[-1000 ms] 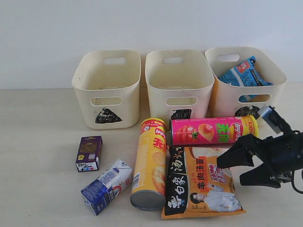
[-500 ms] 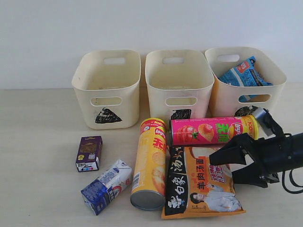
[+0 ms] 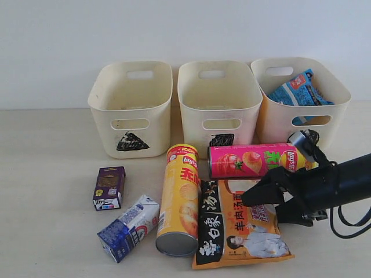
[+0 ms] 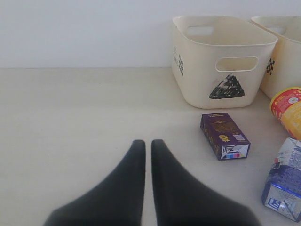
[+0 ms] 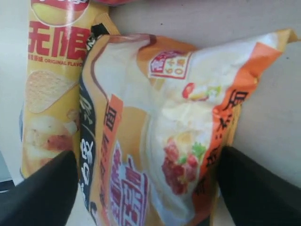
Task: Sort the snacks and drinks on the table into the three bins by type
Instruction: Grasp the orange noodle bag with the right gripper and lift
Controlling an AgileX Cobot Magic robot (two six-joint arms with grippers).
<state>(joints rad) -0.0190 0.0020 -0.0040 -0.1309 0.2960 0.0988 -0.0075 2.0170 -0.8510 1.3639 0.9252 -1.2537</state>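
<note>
The orange bag [image 3: 237,223] lies flat at the front, beside the yellow can [image 3: 178,200] lying on its side. My right gripper [image 3: 262,206] is open and low over the bag's right part; the right wrist view has the orange bag [image 5: 160,136] between its spread fingers [image 5: 256,188], with the yellow can [image 5: 49,89] alongside. The pink can [image 3: 261,160] lies behind the bag. The purple carton [image 3: 109,187] and the blue-and-white carton [image 3: 128,227] lie front left. The blue bag [image 3: 300,90] is in the circle bin [image 3: 278,119]. My left gripper [image 4: 144,144] is shut, over bare table.
The triangle bin [image 3: 130,110] and the square bin [image 3: 219,98] stand at the back, against a white wall. In the left wrist view the triangle bin [image 4: 221,66], purple carton [image 4: 225,135] and blue-and-white carton [image 4: 284,186] lie off to one side of the shut fingers.
My right gripper has moved left and down onto the orange bag. The bag and the yellow can have shifted slightly to the left.
</note>
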